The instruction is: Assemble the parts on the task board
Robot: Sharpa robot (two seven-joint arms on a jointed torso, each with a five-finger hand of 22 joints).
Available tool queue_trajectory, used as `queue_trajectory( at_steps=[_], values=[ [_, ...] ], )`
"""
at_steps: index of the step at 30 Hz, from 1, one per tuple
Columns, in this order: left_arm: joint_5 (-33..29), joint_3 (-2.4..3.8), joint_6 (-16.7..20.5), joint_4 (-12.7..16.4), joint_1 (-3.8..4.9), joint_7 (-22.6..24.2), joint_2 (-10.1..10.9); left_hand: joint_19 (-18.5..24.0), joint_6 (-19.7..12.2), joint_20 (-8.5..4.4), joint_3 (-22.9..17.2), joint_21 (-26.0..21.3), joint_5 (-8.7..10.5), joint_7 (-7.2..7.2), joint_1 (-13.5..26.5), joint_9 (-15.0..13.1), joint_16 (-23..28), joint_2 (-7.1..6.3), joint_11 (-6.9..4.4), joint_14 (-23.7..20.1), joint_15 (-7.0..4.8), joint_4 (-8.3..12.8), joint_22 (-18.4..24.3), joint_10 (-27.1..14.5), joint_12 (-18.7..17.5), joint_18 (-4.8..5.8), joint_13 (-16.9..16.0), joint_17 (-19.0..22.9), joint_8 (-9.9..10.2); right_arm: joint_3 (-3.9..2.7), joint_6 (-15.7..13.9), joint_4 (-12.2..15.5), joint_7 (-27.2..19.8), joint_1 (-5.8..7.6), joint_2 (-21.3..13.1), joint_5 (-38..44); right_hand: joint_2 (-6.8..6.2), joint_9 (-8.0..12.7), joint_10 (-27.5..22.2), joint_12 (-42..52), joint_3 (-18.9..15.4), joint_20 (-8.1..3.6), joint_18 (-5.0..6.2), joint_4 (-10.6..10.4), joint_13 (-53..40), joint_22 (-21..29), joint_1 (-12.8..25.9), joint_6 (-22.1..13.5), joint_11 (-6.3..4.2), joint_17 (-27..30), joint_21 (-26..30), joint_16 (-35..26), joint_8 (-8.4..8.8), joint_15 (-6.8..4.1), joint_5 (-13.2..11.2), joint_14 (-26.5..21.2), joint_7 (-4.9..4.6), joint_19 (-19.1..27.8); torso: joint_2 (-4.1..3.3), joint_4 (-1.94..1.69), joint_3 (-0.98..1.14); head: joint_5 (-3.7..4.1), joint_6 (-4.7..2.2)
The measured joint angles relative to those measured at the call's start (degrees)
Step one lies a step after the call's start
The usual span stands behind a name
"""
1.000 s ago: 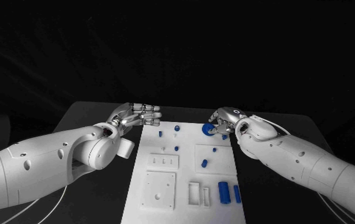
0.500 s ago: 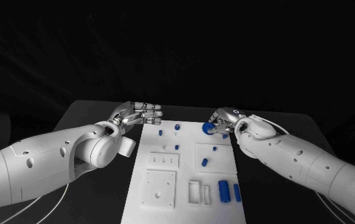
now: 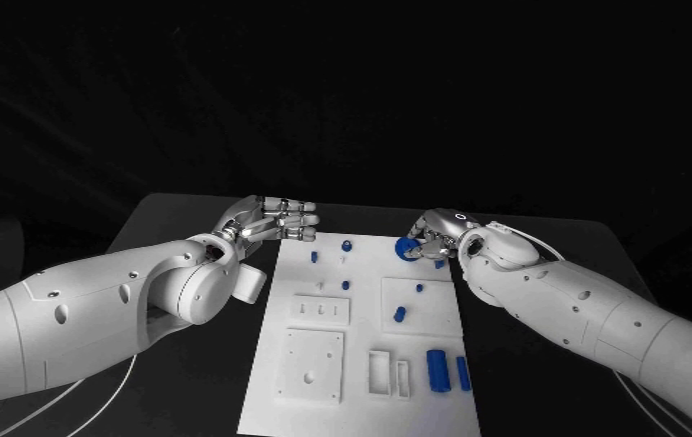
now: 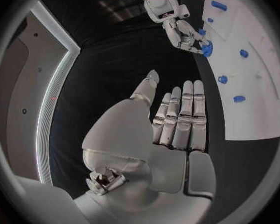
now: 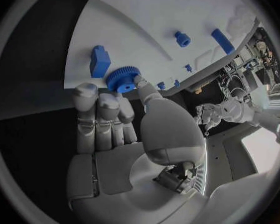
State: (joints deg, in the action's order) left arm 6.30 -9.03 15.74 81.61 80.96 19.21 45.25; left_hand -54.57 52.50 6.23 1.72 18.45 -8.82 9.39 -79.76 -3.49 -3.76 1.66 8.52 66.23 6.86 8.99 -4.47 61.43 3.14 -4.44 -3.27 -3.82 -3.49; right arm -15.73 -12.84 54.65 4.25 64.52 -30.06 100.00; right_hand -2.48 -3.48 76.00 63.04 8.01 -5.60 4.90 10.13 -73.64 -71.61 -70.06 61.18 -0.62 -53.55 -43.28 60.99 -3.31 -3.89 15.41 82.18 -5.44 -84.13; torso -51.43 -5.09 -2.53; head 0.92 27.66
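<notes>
The white task board point(image 3: 361, 377) lies in the middle of the black table. At its far right corner my right hand point(image 3: 440, 237) pinches a blue gear point(image 3: 407, 248) between thumb and fingers. The right wrist view shows the gear point(image 5: 121, 78) just over the board's edge, beside a blue block point(image 5: 100, 60). My left hand point(image 3: 274, 222) hovers off the board's far left corner and holds nothing. In the left wrist view its fingers point(image 4: 182, 117) lie stretched side by side with the thumb apart.
Small blue pegs point(image 3: 346, 248) stand on the board's far half. A blue cylinder point(image 3: 436, 371) and a blue bar point(image 3: 463, 375) lie near its front right. White recessed blocks point(image 3: 312, 368) sit at the front left. Bare black table flanks the board.
My left hand has drifted slightly farther away and toward the board's corner. The right hand still holds the gear in nearly the same place.
</notes>
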Motion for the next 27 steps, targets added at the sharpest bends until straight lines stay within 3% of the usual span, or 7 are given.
queue_trajectory(
  at_steps=[9, 14, 20, 27],
  values=[
    [0.0, 0.00, -0.1, -0.1, 0.00, -0.1, -0.1, 0.0, 0.0, 0.00, 0.0, 0.0, 0.00, 0.00, 0.0, 0.0, 0.0, 0.00, 0.00, 0.0, 0.00, 0.0, 0.0, 0.0, 0.0, 0.00, 0.0, 0.0, 0.0, -0.15, 0.5, -0.1, -0.2, 0.02, 0.1, -0.3, -0.31, 0.0, 0.0, 0.6, 0.7, 0.00, -0.04, 0.7, -0.2, -0.5, 0.3, 0.1, 0.00, -0.3, 0.0, 0.0, -0.06, 0.00, 1.6, 0.0, 0.02, 0.0, -0.02, 0.06, 0.03, -0.02, 0.14],
    [0.0, -0.02, -0.1, -0.2, -0.04, -0.1, -0.2, 0.0, 0.0, 0.00, 0.0, 0.0, 0.00, 0.00, 0.0, 0.0, 0.0, 0.00, 0.00, 0.0, 0.00, 0.0, 0.0, 0.0, 0.0, 0.00, 0.0, 0.0, 0.0, -0.12, 0.4, 0.6, -0.3, -0.16, -0.1, -0.2, -0.33, 0.0, 0.0, 0.9, 4.6, 0.00, -0.06, 2.3, -0.4, -1.1, 1.1, 0.6, 0.01, -0.4, 0.0, 0.0, -0.06, 0.00, 3.2, 0.0, 0.38, 0.0, -0.03, 0.09, 0.02, -0.10, 0.21],
    [0.0, -0.02, -0.1, -0.2, -0.05, -0.2, -0.2, 0.0, 0.0, 0.00, 0.0, 0.0, 0.00, 0.00, 0.0, 0.0, 0.0, 0.00, 0.00, 0.0, 0.00, 0.0, 0.0, 0.0, 0.0, 0.00, 0.0, 0.0, 0.0, 0.03, -0.5, 2.6, 0.0, -0.61, -0.5, 1.0, -0.95, 0.0, 0.0, 0.9, 8.6, -0.01, -0.07, 4.1, -0.4, -1.6, 1.7, 0.6, 0.01, -0.5, 0.0, 0.0, -0.05, -0.20, 7.5, 0.2, 0.38, 0.0, -0.02, 0.08, 0.01, -0.24, 0.25],
    [0.0, -0.02, -0.1, -0.1, -0.06, -0.3, -0.2, 0.0, 0.0, 0.00, 0.0, 0.0, 0.00, 0.00, 0.0, 0.0, 0.0, 0.00, 0.00, 0.0, 0.00, 0.0, 0.0, 0.0, 0.0, 0.00, 0.0, 0.0, 0.0, 0.25, -2.1, 6.3, 1.6, -1.12, -1.0, 4.2, -1.35, -0.1, 0.3, 0.9, 9.6, -0.01, -0.08, 4.0, -0.4, -2.2, 2.0, 1.4, -0.09, -0.5, -0.6, 0.0, -0.05, -0.20, 7.7, 0.2, 0.61, 0.0, 0.03, -0.02, -0.07, -0.62, 0.12]
  ],
)
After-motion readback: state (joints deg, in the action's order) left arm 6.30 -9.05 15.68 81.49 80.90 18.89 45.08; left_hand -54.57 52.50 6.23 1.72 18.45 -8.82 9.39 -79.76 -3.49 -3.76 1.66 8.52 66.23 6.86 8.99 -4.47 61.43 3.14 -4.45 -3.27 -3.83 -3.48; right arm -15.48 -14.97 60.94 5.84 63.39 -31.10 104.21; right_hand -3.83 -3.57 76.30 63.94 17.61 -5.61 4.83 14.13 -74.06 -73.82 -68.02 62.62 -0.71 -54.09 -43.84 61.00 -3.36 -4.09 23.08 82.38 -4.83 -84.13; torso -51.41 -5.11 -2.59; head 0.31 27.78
